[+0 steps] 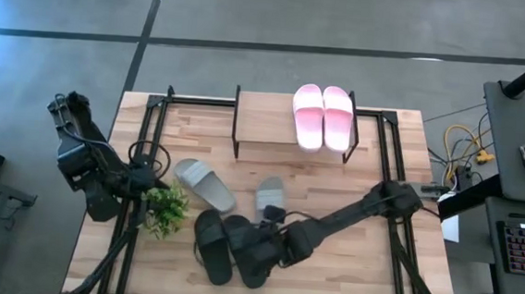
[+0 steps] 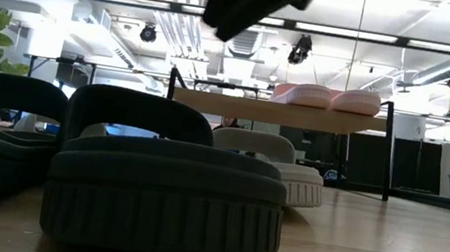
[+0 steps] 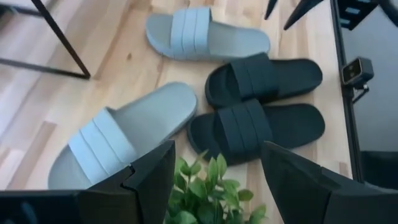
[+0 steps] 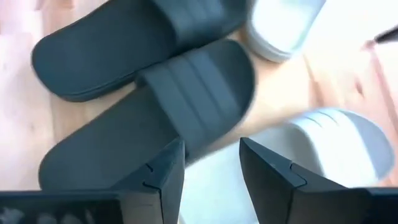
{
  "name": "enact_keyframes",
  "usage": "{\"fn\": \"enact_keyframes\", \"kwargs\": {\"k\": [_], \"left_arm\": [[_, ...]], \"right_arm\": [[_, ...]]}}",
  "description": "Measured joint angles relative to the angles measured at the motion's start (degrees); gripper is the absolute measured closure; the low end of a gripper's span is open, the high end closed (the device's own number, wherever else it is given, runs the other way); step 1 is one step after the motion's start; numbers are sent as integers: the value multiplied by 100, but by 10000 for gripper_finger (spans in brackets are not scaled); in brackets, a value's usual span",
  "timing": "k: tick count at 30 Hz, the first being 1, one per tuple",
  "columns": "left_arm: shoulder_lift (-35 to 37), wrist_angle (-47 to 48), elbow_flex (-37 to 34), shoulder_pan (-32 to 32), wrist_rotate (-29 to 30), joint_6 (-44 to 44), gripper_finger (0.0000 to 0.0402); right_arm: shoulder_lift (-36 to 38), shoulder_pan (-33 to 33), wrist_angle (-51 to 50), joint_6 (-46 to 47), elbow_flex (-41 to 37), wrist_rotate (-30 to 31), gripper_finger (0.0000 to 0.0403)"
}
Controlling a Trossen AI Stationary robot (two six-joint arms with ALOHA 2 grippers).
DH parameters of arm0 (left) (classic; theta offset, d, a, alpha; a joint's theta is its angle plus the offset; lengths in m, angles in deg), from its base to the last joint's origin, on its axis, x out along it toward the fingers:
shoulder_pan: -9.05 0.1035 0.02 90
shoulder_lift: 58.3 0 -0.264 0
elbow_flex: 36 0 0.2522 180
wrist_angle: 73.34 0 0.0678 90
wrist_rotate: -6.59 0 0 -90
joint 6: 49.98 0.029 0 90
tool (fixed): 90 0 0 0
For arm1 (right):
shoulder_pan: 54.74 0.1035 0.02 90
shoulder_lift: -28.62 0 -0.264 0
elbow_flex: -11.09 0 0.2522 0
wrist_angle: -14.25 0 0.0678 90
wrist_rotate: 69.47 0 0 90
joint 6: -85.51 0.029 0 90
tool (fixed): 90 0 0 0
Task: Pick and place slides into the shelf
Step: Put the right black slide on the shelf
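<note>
Black slides [image 1: 230, 247] sit paired beneath our right gripper [image 4: 211, 163], its fingers parted, nothing held; pink slides [image 1: 322, 116] already top the shelf [image 1: 264, 119]; left gripper [image 3: 217, 171] waits open.

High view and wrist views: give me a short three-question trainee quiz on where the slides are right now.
1. True or false: the pink slides lie on top of the shelf.
2. Which pair is the right gripper over? A) grey B) black C) pink
3. Fill in: the left gripper waits beside a small green ____.

Key:
1. True.
2. B, the black slides; its jaws stand apart, holding nothing.
3. Plant. The grey slides lie on the table.
</note>
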State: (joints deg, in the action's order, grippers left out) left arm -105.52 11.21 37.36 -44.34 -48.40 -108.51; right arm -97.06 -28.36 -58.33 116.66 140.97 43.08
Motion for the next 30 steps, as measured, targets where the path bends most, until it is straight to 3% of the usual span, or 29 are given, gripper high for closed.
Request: {"fn": "enact_keyframes", "kwargs": {"k": [11,18,30], "left_arm": [[352,18,-122,0,-51,-104,178],[508,28,-190,0,-32,-102,178],[537,24,-377,0,-20,-113,178]], "right_arm": [[-1241,54,-121,-421,1094,-291,241],[-1326,133,-144,-423,1092,866,243],[-1302,106,-122,-462,1078,509,243]]}}
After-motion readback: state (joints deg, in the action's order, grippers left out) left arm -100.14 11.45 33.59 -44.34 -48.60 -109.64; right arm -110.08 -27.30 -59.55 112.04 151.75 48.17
